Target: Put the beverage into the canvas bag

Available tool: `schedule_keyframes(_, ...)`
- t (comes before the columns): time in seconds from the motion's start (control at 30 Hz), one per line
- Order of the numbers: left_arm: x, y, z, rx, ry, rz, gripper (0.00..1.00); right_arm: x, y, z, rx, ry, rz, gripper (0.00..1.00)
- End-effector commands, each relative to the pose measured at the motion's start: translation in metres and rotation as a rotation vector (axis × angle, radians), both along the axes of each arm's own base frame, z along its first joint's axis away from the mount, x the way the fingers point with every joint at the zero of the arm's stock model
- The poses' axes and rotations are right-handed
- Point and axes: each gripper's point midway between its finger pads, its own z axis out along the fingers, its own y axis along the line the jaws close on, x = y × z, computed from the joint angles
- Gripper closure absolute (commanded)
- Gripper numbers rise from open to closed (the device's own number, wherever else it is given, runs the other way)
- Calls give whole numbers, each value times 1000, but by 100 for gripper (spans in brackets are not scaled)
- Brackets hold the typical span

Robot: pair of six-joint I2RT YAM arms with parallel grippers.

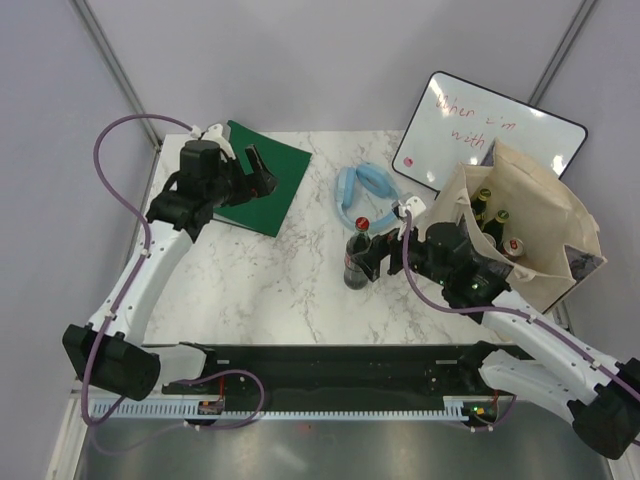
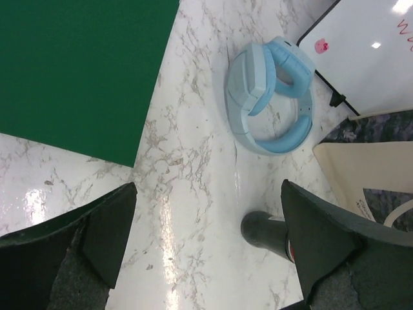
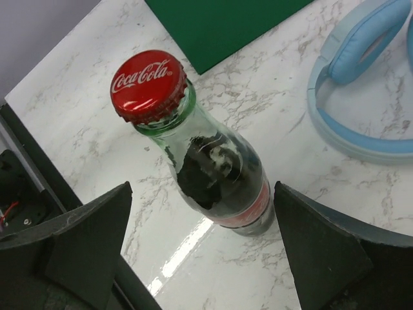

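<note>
Progress: canvas bag [image 1: 545, 215] on your right holds bottles | Left: cola bottle [image 3: 203, 152] stands outside | Tool: right gripper [image 3: 203, 248] open just short of it; left gripper [image 2: 206, 248] open, empty

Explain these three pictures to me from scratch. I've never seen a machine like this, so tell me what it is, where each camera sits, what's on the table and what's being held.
These are two robot arms bolted at the near edge of a marble table. Each ends in a two-finger gripper.

The overhead picture comes from a fixed camera above and behind the arms. The other two come from cameras on the wrists, so the dark shapes at their bottom corners are each gripper's own fingers.

On the table: a green mat, blue headphones, a white board with red writing, a cola bottle with a red cap, and a canvas bag that already has bottles inside.

Nothing is held. The left gripper hovers open over the mat. The right gripper is open too, with the upright bottle just ahead of its fingertips.
</note>
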Motion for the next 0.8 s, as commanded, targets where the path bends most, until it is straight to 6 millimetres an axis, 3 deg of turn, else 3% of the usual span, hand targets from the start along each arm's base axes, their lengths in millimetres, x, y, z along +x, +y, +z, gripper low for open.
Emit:
schedule_keyframes(0.0, -7, -13, -4, -72, 6, -68, 0, 20, 0, 21, 29, -184, -54, 2)
schedule_keyframes(0.2, -9, -23, -23, -102, 52, -114, 1, 25, 5, -16, -46, -178, -46, 2)
schedule_keyframes(0.43, -10, -25, -27, -101, 58, -122, 1, 28, 16, -19, -26, -212, -31, 3)
schedule_keyframes(0.57, -13, -26, -34, -105, 74, -131, 1, 36, 19, -5, -50, -216, -60, 7)
schedule_keyframes(0.6, -13, -27, -37, -107, 81, -134, 1, 36, 19, -15, -96, -181, -52, 7)
schedule_keyframes(0.67, -16, -26, -46, -106, 102, -136, 2, 40, 23, -10, -120, -170, -44, 9)
schedule_keyframes(0.77, -19, -26, -53, -106, 116, -137, 2, 39, 23, -25, -163, -141, -27, 10)
